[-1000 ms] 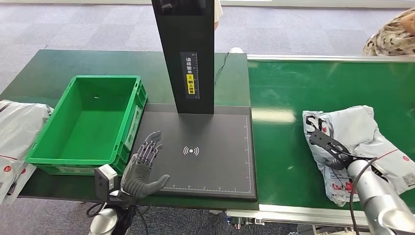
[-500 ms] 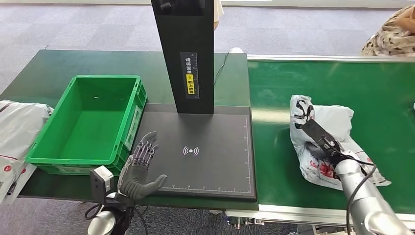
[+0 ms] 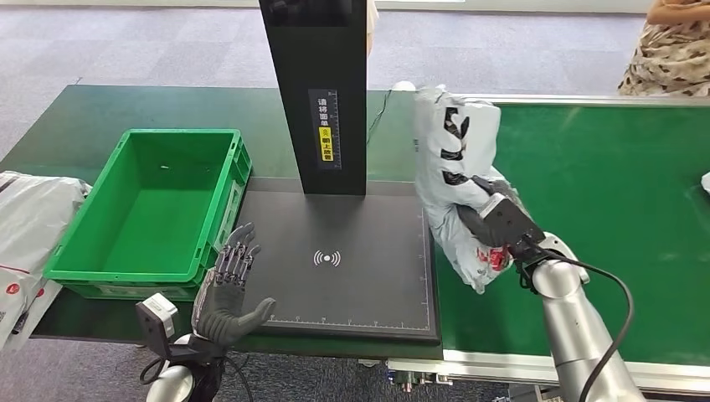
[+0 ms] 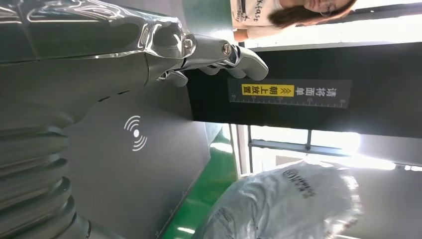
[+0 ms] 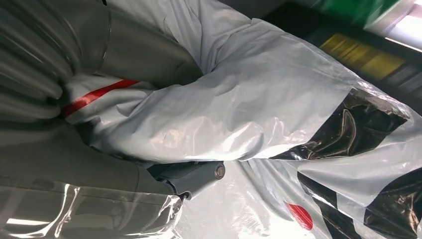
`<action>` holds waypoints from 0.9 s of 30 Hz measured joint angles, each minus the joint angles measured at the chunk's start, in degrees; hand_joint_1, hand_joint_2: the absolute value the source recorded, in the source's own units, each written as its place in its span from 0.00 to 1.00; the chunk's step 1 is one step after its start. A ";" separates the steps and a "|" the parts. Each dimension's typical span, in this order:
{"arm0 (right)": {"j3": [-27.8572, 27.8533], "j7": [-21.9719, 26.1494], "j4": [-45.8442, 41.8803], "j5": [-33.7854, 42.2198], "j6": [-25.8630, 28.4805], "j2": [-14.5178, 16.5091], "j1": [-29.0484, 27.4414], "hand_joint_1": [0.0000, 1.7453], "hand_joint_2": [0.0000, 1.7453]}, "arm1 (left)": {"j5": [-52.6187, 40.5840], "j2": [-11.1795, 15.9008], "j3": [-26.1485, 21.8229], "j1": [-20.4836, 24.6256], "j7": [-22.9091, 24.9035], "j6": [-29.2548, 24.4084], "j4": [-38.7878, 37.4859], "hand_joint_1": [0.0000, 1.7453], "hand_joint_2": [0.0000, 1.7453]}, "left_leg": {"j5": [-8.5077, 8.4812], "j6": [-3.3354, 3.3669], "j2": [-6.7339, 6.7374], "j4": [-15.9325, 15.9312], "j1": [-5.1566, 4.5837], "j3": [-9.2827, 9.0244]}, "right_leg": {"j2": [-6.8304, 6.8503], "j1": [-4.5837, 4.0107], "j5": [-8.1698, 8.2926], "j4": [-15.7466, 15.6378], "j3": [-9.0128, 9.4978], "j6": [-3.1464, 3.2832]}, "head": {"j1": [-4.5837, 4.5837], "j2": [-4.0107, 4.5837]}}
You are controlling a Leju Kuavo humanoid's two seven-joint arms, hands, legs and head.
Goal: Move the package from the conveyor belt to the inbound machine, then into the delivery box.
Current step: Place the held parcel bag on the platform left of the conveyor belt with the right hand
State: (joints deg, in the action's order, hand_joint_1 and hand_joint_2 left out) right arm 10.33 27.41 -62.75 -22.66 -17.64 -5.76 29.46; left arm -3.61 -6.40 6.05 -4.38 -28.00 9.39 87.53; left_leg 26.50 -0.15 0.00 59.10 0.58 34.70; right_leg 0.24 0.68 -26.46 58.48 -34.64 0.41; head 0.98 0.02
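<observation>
Right hand: clenched around the package, lifting it off the belt.
Package: a crumpled white bag, held upright above the seam where the belt meets the scanner pad, just beside the black post.
Left hand: released, fingers spread, holding nothing, at the pad's near-left corner.
Bin: green, touching the pad's left edge.
Counter: bare green behind the bin.
Spare bags: on the counter, left of the bin.
</observation>
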 joint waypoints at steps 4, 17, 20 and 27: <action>7.75 6.17 -6.72 1.00 -4.46 -0.10 -0.89 1.00 1.00 | 0.41 0.00 0.01 0.53 -0.45 0.74 -0.21 0.00 1.00 | 0.00 0.00 0.04 0.00 0.00 -0.01 | -0.04 0.00 0.00 0.00 -0.02 0.00 | -0.01 0.00; 29.28 4.17 -8.74 -2.65 -12.54 -0.50 3.23 1.00 1.00 | 3.87 0.35 0.01 1.89 -0.81 -1.37 -1.13 0.00 1.00 | -0.01 -0.01 0.04 0.00 0.00 -0.02 | -0.04 0.00 0.01 0.01 -0.01 0.01 | -0.01 0.00; 34.06 0.92 -6.06 -7.25 -10.45 -0.81 5.81 1.00 1.00 | 4.10 0.43 0.01 1.88 -0.64 -1.75 -1.13 0.00 1.00 | -0.01 -0.01 0.04 0.00 0.00 -0.02 | -0.05 0.00 0.01 0.00 0.00 0.01 | -0.01 0.00; 41.58 -4.26 1.98 -12.35 -4.56 -0.89 10.74 1.00 1.00 | 5.12 0.57 -0.02 1.81 -0.28 -2.27 -1.11 0.00 1.00 | -0.02 0.00 0.03 0.01 -0.01 -0.02 | -0.02 0.01 0.02 0.00 0.02 0.01 | -0.01 0.00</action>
State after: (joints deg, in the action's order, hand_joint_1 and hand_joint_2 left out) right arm 51.90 23.15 -60.77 -35.01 -22.21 -6.64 40.20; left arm 1.51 -5.84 6.03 -2.57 -28.28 7.13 86.42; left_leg 26.49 -0.16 0.03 59.10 0.57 34.68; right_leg 0.22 0.69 -26.44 58.48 -34.62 0.41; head 0.98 0.02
